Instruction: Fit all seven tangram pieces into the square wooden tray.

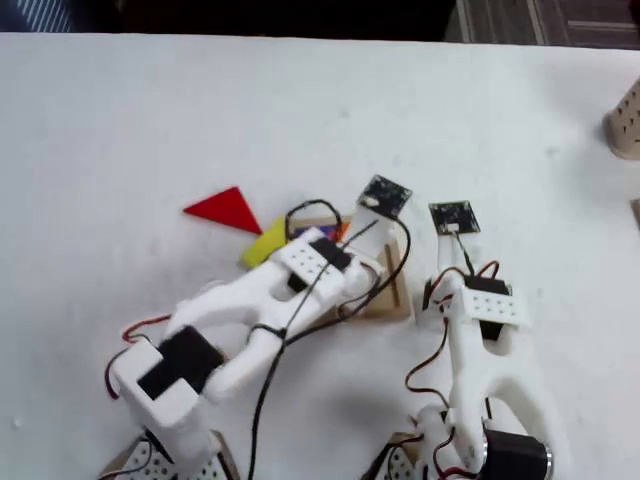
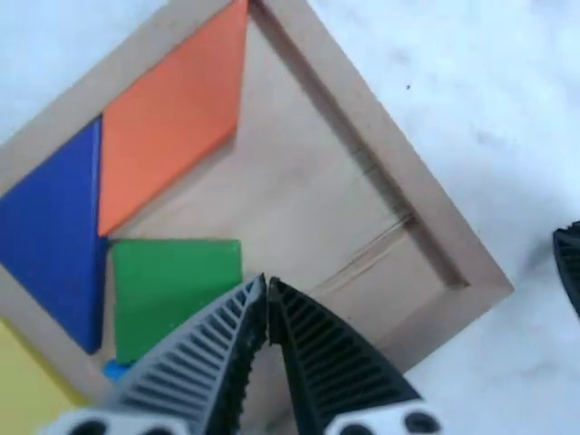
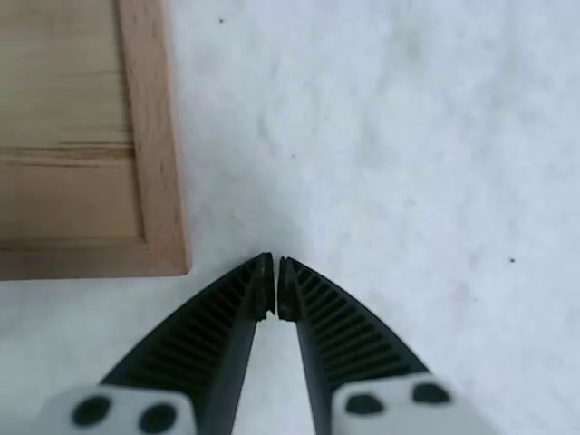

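White table fills the high view. From its six o'clock edge two white arms stretch up. The left arm slants toward one o'clock and covers most of the wooden tray. The right arm stands at the tray's three o'clock, apart from it.

The high view leaves the tray's inside hidden under the left arm, and the left wrist view opens it up. An orange slanted piece, a blue triangle and a green square lie flat on the tray floor, edges meeting. A bit of a light blue piece peeks out by the green square. The rest of the visible floor is bare wood.

Outside the tray, a yellow piece lies just beside the rim at nine o'clock. A red triangle lies on the table at ten o'clock, well apart from the tray.

The left gripper is clenched, tips together and holding nothing, above the bare floor just beside the green square. The right wrist view shows the right gripper also clenched and empty, over the table near an outer corner of the tray.
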`<action>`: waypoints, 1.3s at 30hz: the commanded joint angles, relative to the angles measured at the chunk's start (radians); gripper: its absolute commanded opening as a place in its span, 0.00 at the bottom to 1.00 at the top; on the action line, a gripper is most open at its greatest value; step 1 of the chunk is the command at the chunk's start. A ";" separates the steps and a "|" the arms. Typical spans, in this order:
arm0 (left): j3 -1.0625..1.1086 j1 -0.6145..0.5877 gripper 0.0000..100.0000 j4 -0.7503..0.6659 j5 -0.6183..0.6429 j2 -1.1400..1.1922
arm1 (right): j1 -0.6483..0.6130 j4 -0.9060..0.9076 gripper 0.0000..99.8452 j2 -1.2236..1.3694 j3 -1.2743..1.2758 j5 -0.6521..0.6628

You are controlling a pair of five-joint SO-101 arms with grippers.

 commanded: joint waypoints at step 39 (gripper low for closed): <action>0.333 -0.568 0.02 0.204 -0.049 -0.659 | -0.001 0.002 0.02 -0.039 -0.005 0.014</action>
